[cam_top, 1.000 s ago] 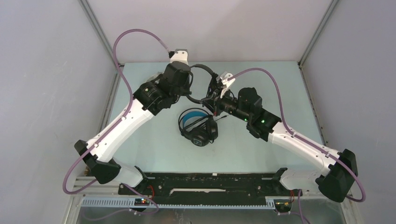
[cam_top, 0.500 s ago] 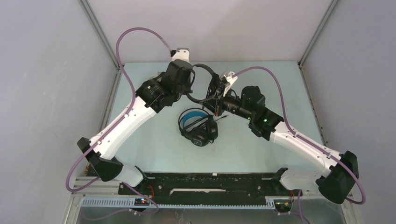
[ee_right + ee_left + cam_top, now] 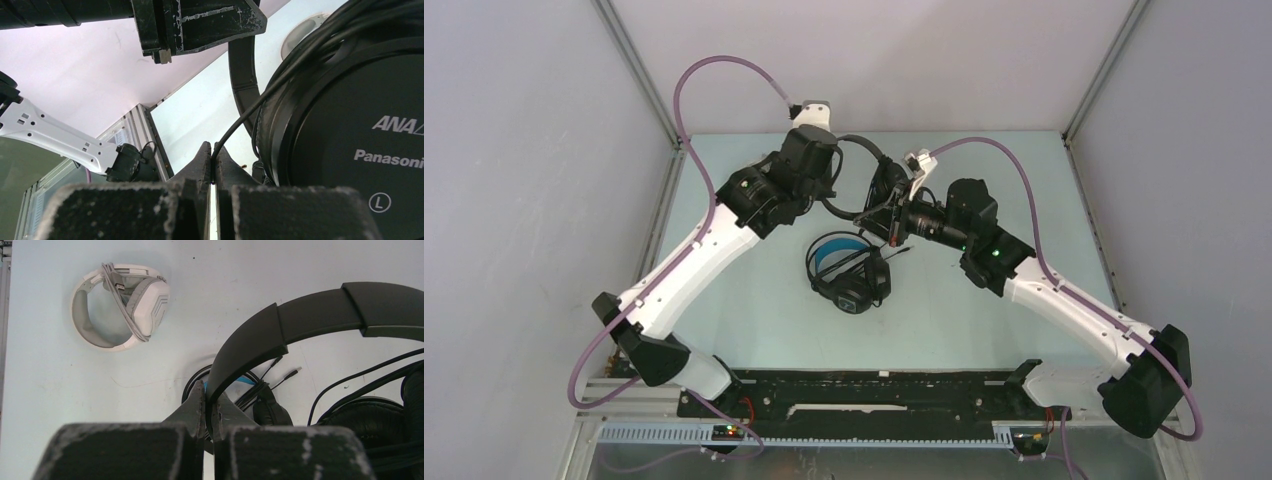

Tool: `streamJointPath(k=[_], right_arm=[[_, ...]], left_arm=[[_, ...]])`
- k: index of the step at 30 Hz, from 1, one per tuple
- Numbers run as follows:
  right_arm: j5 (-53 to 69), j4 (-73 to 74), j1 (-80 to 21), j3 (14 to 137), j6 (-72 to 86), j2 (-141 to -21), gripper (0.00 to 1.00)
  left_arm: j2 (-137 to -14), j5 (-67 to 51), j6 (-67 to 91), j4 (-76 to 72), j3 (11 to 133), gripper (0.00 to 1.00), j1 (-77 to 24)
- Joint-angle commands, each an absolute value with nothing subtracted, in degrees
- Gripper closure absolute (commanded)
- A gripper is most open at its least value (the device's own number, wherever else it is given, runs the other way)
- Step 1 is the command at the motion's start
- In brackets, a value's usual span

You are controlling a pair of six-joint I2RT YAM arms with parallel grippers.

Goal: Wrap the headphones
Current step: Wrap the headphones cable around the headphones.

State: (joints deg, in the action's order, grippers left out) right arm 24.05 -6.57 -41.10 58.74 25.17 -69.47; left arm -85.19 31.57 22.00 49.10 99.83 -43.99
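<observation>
My left gripper (image 3: 209,390) is shut on the headband (image 3: 310,315) of the slim all-black headphones (image 3: 864,148), which hang above the table at the back middle. Their left ear cup (image 3: 360,125) fills the right wrist view. My right gripper (image 3: 212,149) is shut on their thin black cable (image 3: 240,122), right next to that cup. In the top view the left gripper (image 3: 832,196) and right gripper (image 3: 882,218) are close together. The black headphones with blue lining (image 3: 849,270) lie on the table below them. The white-grey headphones (image 3: 120,305), grey cable wound round them, lie further left.
The light table (image 3: 984,310) is walled by grey panels with metal rails (image 3: 664,210) along the sides. A black base bar (image 3: 874,400) runs along the near edge. Purple hoses (image 3: 714,70) loop above both arms.
The right gripper has shifted slightly back and to the right with the cable. The left arm has edged back a little, still holding the headband.
</observation>
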Motion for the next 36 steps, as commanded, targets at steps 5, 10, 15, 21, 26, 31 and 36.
streamJointPath(k=[5, 10, 15, 21, 26, 31, 36], right_arm=[[26.13, -7.16, -40.79, 59.48, 25.82, -69.83, 1.0], [27.31, -7.4, -40.33, 59.46, 26.68, -69.62, 1.0], [22.1, -4.18, -42.12, 59.46, 18.5, -69.02, 1.0], [14.12, -1.89, -43.4, 59.44, 11.63, -68.48, 1.0], [11.56, -2.27, -44.15, 59.37, 9.17, -69.78, 1.0], [5.01, -4.23, -46.36, 57.67, 5.3, -69.49, 1.0], [-0.73, -6.23, -47.44, 55.71, 3.62, -68.47, 1.0]], left_arm=[[-84.81, 32.17, 22.65, 46.12, 104.05, 1.0, -43.55], [-84.96, 32.19, 22.59, 46.23, 104.02, 1.0, -43.45], [-84.79, 31.06, 22.76, 46.73, 104.47, 1.0, -43.33], [-85.06, 29.46, 22.59, 47.9, 105.47, 1.0, -43.33], [-84.91, 24.89, 23.4, 48.06, 105.79, 1.0, -43.4], [-84.45, 21.68, 24.0, 48.85, 106.25, 1.0, -43.34], [-84.39, 21.28, 23.47, 49.97, 106.65, 1.0, -43.09]])
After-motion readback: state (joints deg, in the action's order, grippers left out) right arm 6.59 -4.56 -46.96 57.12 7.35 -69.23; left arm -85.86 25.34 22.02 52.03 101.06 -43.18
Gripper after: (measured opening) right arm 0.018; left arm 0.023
